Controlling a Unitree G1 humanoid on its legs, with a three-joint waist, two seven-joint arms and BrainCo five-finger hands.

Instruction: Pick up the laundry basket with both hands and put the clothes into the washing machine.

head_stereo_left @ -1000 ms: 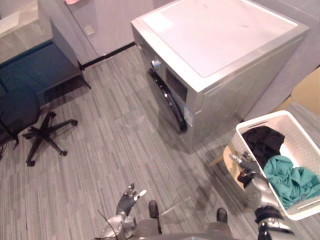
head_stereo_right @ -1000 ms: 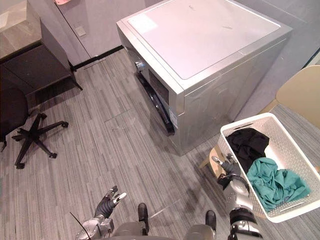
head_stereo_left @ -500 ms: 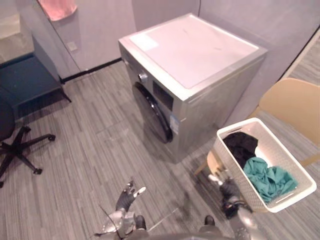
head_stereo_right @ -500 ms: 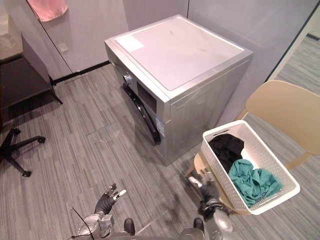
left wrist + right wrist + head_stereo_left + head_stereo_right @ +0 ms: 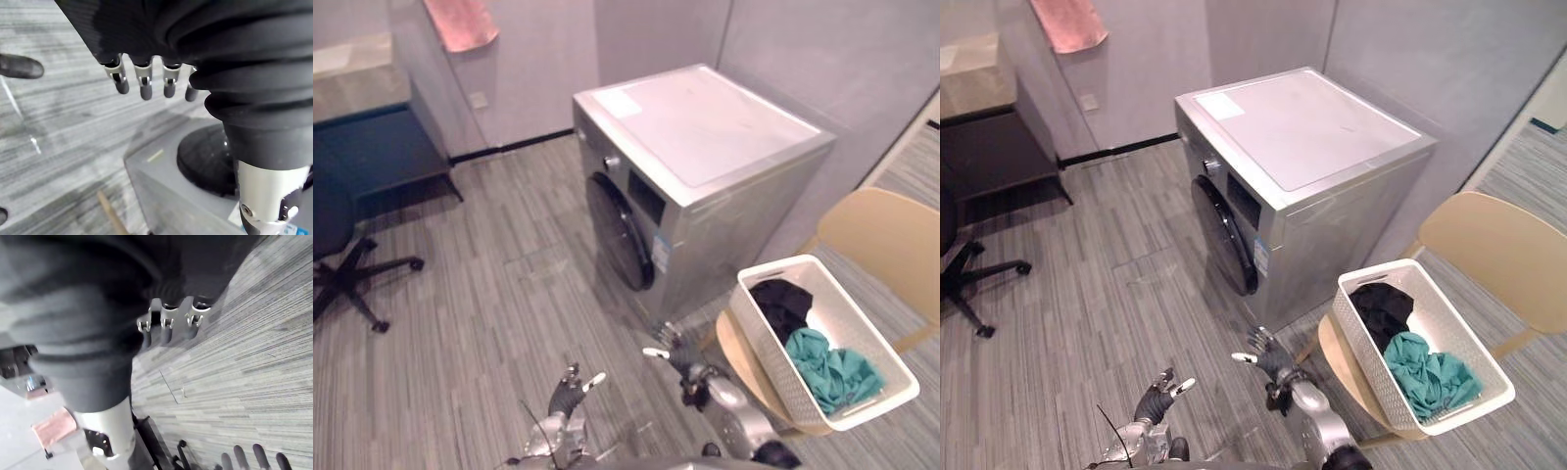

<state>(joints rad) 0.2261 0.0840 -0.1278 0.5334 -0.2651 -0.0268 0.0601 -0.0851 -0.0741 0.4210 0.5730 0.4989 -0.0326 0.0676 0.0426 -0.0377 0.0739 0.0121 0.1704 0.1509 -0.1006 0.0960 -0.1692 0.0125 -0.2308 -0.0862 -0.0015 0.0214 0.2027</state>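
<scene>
The right hand (image 5: 683, 358), open, has drawn left, off the basket (image 5: 764, 345); left hand (image 5: 566, 392) open, low. The basket's long axis runs far-left to near-right.

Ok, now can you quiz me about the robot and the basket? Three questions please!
1. True or false: the left hand and right hand are holding the basket.
2. What does the basket sit on? A a bed, B a chair, C a shelf.
3. Fill in: the clothes in the basket are black and ____.

Key: 1 false, both hands are open and apart from the basket. 2 B. 3 teal.
</scene>
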